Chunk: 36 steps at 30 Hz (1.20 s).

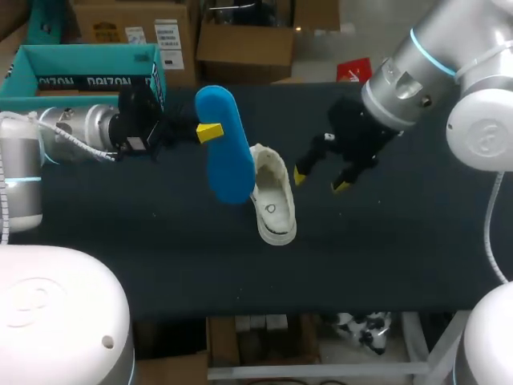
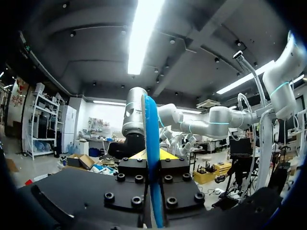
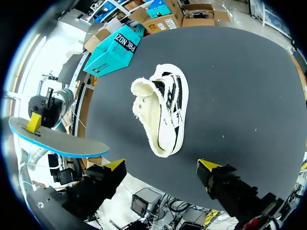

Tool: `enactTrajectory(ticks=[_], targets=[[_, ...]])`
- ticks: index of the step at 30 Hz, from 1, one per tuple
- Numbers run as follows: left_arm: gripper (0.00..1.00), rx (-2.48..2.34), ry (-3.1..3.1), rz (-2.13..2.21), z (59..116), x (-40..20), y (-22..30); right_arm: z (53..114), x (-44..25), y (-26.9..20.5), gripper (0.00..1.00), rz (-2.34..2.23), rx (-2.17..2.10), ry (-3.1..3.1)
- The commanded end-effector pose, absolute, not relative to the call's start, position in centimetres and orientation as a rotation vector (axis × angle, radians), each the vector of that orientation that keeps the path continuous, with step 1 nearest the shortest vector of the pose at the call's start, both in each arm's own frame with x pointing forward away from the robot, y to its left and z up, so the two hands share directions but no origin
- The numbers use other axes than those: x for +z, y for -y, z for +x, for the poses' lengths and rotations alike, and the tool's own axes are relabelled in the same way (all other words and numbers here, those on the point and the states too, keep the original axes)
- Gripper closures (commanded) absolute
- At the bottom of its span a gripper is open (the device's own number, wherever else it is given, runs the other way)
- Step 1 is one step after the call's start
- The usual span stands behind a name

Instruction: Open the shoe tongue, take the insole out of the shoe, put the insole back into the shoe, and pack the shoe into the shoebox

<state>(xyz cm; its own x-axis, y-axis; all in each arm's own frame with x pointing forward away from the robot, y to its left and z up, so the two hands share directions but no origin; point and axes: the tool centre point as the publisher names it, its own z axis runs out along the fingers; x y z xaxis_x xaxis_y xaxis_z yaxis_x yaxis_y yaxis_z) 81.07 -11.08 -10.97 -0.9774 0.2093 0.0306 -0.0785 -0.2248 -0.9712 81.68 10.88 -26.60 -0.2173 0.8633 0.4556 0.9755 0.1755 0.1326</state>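
Insole (image 1: 223,144) is hanging in the air above the table (image 1: 401,257), operator. Your left gripper (image 1: 210,132) is pinching it across its two faces, one yellow tip showing on the near side. In the left wrist view the blue sheet is running edge-on straight between the fingers, so that grasp is looking firm. You're holding it lifted and on edge, I'd judge, so its lower end is clearing the shoe (image 1: 272,196) and can be aimed down into the mouth for the return.

Your right gripper (image 1: 321,180) is hovering just beside the shoe on its other flank. Its fingers are spread wide, gripping nothing and touching nothing. My guess is you're parking it there to steady the shoe or hold the tongue back once the insole goes in.

The shoe itself is lying near the middle of the dark table with its opening facing up. It's a cream canvas low-top with a frayed collar, black striping along the side and a dark line round the sole. It seems tipped a little toward its side, though I can't say for sure. The insole is showing bright blue above and pale grey beneath, thin and slightly bowed.

The shoebox (image 1: 80,80), teal, is sitting at the far left corner behind your left arm, well apart from the shoe.
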Motion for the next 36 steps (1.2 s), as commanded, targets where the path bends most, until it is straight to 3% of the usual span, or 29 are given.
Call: enactTrajectory(ticks=[1,9,17,30,36], targets=[[1.0,2.346,1.827,-0.044,80.8,-10.9,12.1,81.7,-26.6,-10.9,0.0,-1.76,-0.581,2.178],[1.0,2.345,1.831,-0.037,80.8,-10.7,12.1,81.7,-26.6,-10.9,0.0,-1.76,-0.581,2.178],[1.0,2.345,1.831,-0.037,80.8,-10.7,12.1,80.7,-26.7,-9.0,0.0,-1.98,-0.652,1.542],[1.0,2.345,1.831,-0.037,80.8,-10.7,12.1,80.2,-26.4,-9.7,0.0,-2.017,-0.645,1.611],[1.0,2.345,1.831,-0.037,80.8,-10.7,12.1,81.4,-25.9,-9.1,0.0,-1.88,-0.606,0.956]])
